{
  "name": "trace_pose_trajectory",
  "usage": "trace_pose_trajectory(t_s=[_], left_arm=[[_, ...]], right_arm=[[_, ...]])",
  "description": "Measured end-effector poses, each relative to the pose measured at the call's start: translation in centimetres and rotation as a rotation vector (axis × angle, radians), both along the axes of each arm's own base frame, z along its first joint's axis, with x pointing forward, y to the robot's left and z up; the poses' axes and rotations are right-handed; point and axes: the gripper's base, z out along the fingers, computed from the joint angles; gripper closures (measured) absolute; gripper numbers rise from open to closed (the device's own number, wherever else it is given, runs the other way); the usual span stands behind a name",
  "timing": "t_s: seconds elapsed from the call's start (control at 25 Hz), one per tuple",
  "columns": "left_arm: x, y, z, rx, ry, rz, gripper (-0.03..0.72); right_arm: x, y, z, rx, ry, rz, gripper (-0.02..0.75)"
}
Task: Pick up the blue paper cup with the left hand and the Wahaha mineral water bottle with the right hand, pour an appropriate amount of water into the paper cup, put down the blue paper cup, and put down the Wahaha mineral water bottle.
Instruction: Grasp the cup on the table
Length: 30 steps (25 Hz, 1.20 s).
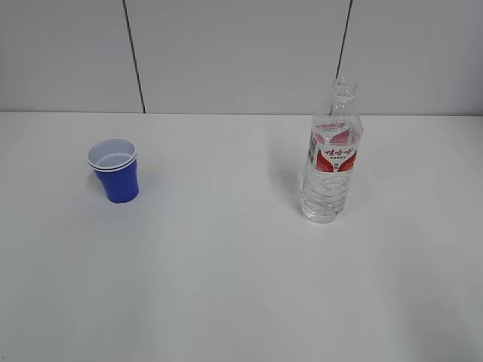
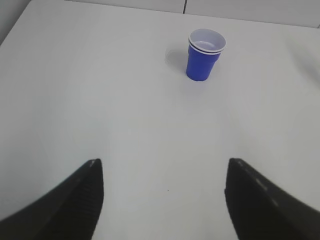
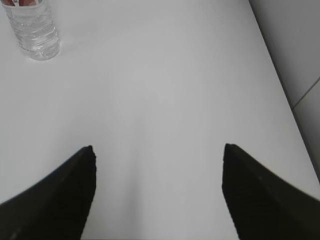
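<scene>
In the exterior view a white desk [image 1: 226, 286] runs back to a pale grey panelled wall [image 1: 241, 53] with dark vertical seams. The blue paper cup [image 1: 115, 172] stands upright on the left, mouth up, white inside. The Wahaha mineral water bottle [image 1: 332, 154] stands upright well apart on the right, long axis vertical, capless neck at the top, red-and-white label around its upper body. Nothing lies between them, and no arm shows here.

In the left wrist view the left pincer [image 2: 162, 192] hangs above bare desk, its two dark fingers [image 2: 80, 200] spread wide with nothing between them. The cup stands ahead, slightly right of centre, with open desk in between.

In the right wrist view the right pincer [image 3: 157, 187] is likewise spread wide and empty. Only the bottle's ribbed lower body shows, at the top left corner, far off to the left of the fingers [image 3: 70, 195]. The desk's edge runs along the right.
</scene>
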Motion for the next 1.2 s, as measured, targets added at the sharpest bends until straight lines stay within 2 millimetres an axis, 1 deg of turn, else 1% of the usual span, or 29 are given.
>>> trace_pose_trajectory(t_s=[0.36,0.44,0.52,0.64,0.92,1.08,1.2], left_arm=[[0.0,0.0,0.0,0.000,-0.001,0.000,0.116],[0.0,0.0,0.3,0.003,-0.023,-0.002,0.116],[0.0,0.0,1.2,0.016,-0.091,-0.008,0.117],[0.2,0.1,2.7,0.022,-0.238,-0.006,0.117],[0.4,0.2,5.5,0.008,-0.544,0.015,0.117],[0.6,0.2,6.8,0.000,-0.670,0.025,0.117],[1.5,0.2,7.5,-0.004,-0.705,0.031,0.117]], right_arm=[[0.0,0.0,0.0,0.000,0.000,0.000,0.150],[0.0,0.0,0.0,0.000,0.000,0.000,0.149],[0.0,0.0,0.0,0.000,0.000,0.000,0.150],[0.0,0.0,0.0,0.000,0.000,0.000,0.149],[0.0,0.0,0.0,0.000,0.000,0.000,0.149],[0.0,0.0,0.0,0.000,0.000,0.000,0.149],[0.0,0.0,0.0,0.000,0.000,0.000,0.149]])
